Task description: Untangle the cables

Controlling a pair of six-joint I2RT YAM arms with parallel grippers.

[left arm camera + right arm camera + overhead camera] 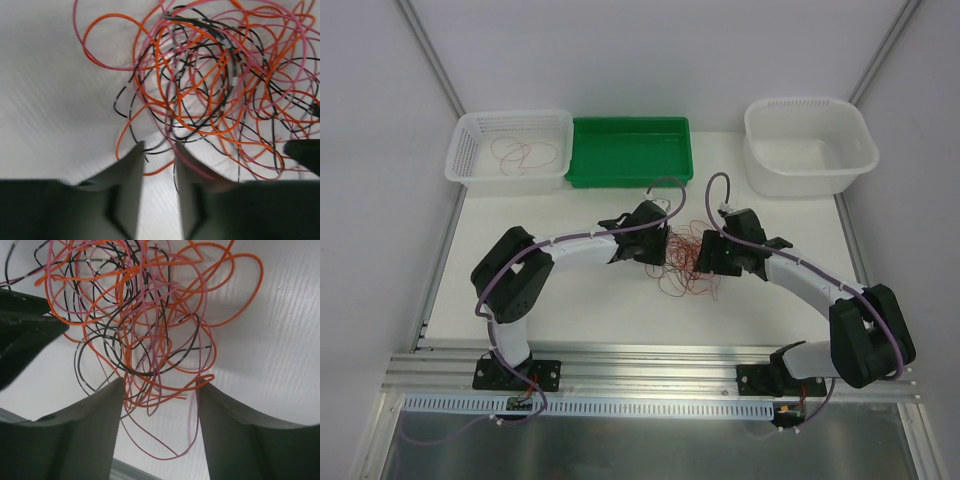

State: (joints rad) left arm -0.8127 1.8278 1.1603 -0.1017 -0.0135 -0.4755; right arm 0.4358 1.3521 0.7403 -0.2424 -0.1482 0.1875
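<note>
1. The table (pixel 570 305) is blocked mid-way by the cables (pixel 685 265), flanked by left gripper (pixel 660 247) and right gripper (pixel 704 256).
2. Its far edge is lined by basket (pixel 506 178), tray (pixel 630 181) and tub (pixel 810 178).
3. The near strip is left passable.

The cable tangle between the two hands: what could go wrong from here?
1. Several strands of the tangle cross the gap of the right hand. A grip there may catch many at once, and pulling could tighten the knots.
2. The left hand sits at the tangle's edge, where a thin strand may slip out.
</note>
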